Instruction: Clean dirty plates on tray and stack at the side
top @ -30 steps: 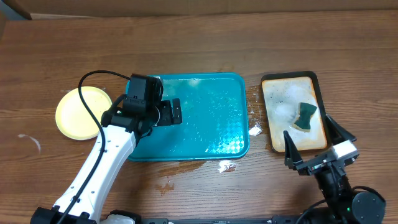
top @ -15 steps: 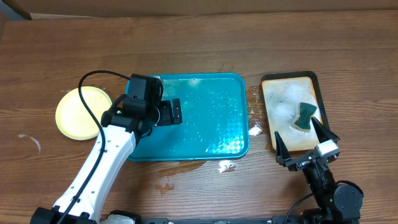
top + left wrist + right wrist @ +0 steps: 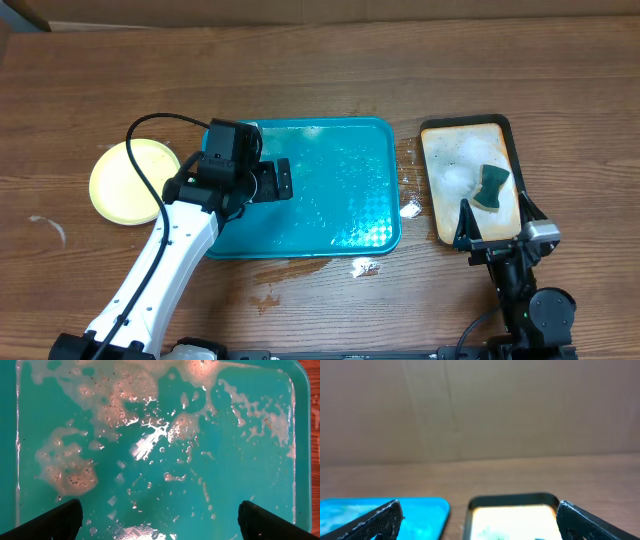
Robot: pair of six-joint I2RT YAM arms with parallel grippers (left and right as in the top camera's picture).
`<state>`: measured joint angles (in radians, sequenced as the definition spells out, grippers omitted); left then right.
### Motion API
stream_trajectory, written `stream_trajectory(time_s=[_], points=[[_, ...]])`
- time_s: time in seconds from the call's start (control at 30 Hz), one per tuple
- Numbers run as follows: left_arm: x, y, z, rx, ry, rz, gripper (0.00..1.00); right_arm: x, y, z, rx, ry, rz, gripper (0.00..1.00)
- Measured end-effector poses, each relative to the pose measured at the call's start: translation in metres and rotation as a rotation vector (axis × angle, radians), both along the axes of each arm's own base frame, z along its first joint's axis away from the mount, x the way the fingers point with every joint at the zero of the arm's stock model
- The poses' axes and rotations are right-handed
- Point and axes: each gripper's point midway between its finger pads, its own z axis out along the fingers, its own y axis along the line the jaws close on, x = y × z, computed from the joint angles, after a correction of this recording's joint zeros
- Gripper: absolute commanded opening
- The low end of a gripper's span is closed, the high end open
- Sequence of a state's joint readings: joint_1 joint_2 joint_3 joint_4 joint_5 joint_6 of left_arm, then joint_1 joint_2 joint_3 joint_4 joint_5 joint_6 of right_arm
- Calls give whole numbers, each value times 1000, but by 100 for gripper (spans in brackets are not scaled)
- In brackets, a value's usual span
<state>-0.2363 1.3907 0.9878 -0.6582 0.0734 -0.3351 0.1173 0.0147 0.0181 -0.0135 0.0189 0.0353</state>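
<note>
Currently both stand wide apart, empty: left gripper [image 3: 160, 510] over the foamy teal tray [image 3: 30, 435] (yellow-green plate [image 3: 128, 182] left of it), right gripper [image 3: 479, 510] facing the beige tray [image 3: 510, 502] just ahead.

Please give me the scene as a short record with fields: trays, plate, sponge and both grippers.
tray: wet, foam, no plates on it
plate: yellow, on the table left of the tray; any beneath cannot be told
small tray: foam and sponge inside
left gripper: open, empty, over the tray's left part
right gripper: open, empty, by the small tray's near end
</note>
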Motion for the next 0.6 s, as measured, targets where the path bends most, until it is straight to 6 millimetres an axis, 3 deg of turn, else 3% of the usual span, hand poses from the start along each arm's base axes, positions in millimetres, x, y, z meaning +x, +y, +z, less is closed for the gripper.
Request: stream_trajectory(time_s=[0.13, 0.6], points=[[0, 0, 0, 0, 0, 0, 100, 1, -4, -16, -34, 62, -22, 100], [0, 0, 0, 0, 0, 0, 100, 1, -4, -17, -125, 55, -23, 100]])
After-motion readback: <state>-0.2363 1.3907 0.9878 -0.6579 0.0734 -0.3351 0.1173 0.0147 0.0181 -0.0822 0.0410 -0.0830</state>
